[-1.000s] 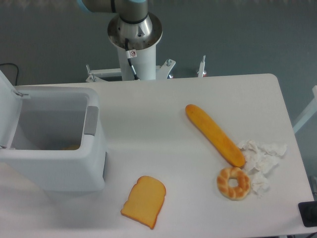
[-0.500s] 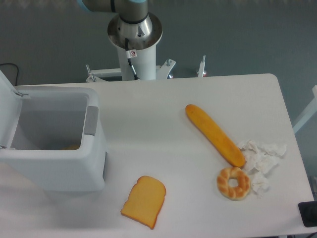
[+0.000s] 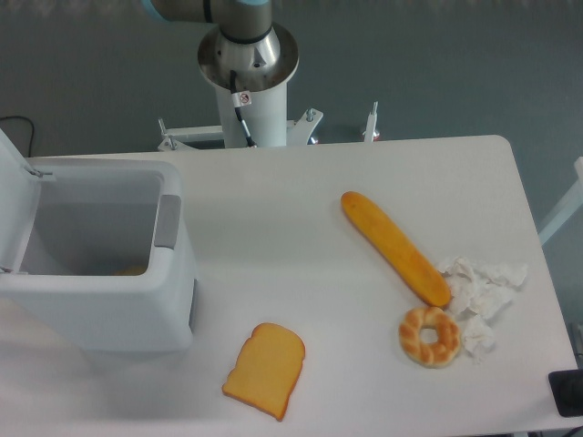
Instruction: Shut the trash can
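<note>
the trash can (image 3: pixel 100 300) is sitting at the left of the white bench (image 3: pixel 301 264), its lid (image 3: pixel 14 196) standing open. the tool is lying out of frame, so i cannot tell its state. a baguette (image 3: pixel 393 247) is lying well apart to the right.

A single fixed camera looks down steeply from above the near edge of the white table (image 3: pixel 301 228), facing the robot's base post (image 3: pixel 248 86) at the far side. It stands far enough back to take in almost the whole tabletop; the bin (image 3: pixel 100 300) is cut by the left frame edge. No second view exists.
</note>
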Action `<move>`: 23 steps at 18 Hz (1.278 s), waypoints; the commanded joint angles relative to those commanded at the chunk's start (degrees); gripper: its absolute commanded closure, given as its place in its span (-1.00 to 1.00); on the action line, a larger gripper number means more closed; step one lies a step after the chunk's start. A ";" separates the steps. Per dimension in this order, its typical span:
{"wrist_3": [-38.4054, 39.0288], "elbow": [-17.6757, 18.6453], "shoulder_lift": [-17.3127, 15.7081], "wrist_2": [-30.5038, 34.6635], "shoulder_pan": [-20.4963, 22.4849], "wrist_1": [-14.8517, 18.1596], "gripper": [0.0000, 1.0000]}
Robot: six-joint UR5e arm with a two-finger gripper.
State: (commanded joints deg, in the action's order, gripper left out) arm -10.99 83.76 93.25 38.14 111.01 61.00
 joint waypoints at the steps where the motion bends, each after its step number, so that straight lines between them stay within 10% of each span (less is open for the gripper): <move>1: 0.00 0.00 0.09 0.09 0.00 -0.09 -1.00; 23: -2.19 1.40 0.00 9.22 3.95 -0.88 -1.00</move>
State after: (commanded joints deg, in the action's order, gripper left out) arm -13.18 85.16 93.25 47.36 114.96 60.12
